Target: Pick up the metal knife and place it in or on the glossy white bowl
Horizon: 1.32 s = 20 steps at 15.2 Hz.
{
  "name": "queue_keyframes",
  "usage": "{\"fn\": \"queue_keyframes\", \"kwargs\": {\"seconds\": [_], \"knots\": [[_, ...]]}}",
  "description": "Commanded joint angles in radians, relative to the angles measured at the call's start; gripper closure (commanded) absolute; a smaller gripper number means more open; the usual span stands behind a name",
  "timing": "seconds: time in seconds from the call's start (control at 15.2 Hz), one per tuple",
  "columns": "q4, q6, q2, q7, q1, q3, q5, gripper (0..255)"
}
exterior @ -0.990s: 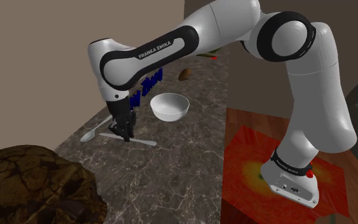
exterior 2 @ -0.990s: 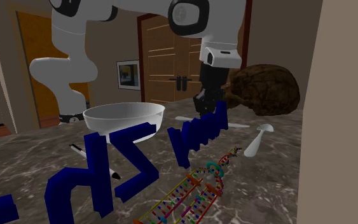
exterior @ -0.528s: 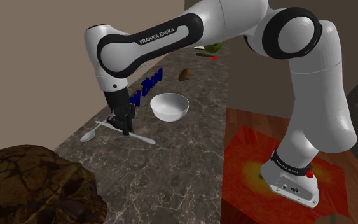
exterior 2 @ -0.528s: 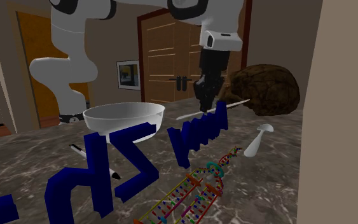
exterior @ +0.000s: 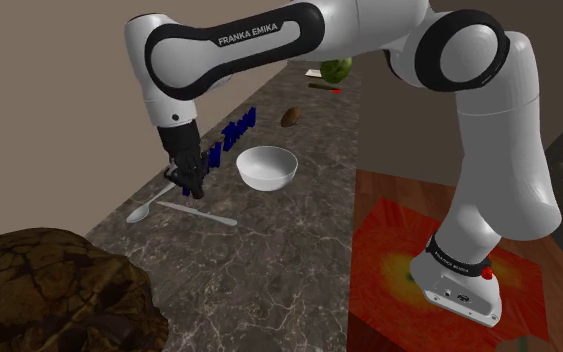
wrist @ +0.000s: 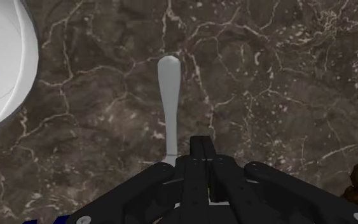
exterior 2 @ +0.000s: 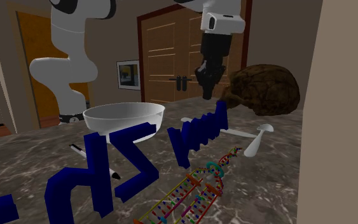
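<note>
Gripper [exterior: 191, 185] raised over marble counter [exterior: 269, 250]; fingers [wrist: 197, 153] pressed together, clasping nothing. Pale knife [exterior: 197, 212] flat on counter below gripper, not touching it. Shoulder view: white bowl [exterior: 266, 167] at 2 o'clock from knife, spoon [exterior: 141, 211] near at 9 o'clock.

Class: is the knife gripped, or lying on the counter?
Lying on the counter. The knife rests flat beneath the gripper, whose fingers meet with nothing between them.
</note>
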Motion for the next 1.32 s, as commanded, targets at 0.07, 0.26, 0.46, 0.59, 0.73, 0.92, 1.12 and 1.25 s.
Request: {"fn": "queue_keyframes", "kwargs": {"seconds": [0.07, 0.26, 0.46, 0.59, 0.73, 0.92, 1.12, 1.25], "knots": [[-0.070, 0.096, -0.026, 0.003, 0.007, -0.008, -0.029, 0], [-0.236, 0.369, -0.070, 0.038, 0.036, -0.040, -0.133, 0], [-0.279, 0.461, -0.061, 0.058, 0.046, -0.054, -0.171, 0], [-0.286, 0.482, -0.047, 0.060, 0.047, -0.056, -0.175, 0], [-0.293, 0.502, -0.033, 0.063, 0.049, -0.058, -0.179, 0], [-0.297, 0.517, -0.022, 0.065, 0.050, -0.060, -0.182, 0], [-0.297, 0.517, -0.022, 0.065, 0.050, -0.060, -0.182, 0], [-0.297, 0.517, -0.022, 0.065, 0.050, -0.060, -0.182, 0]]}}
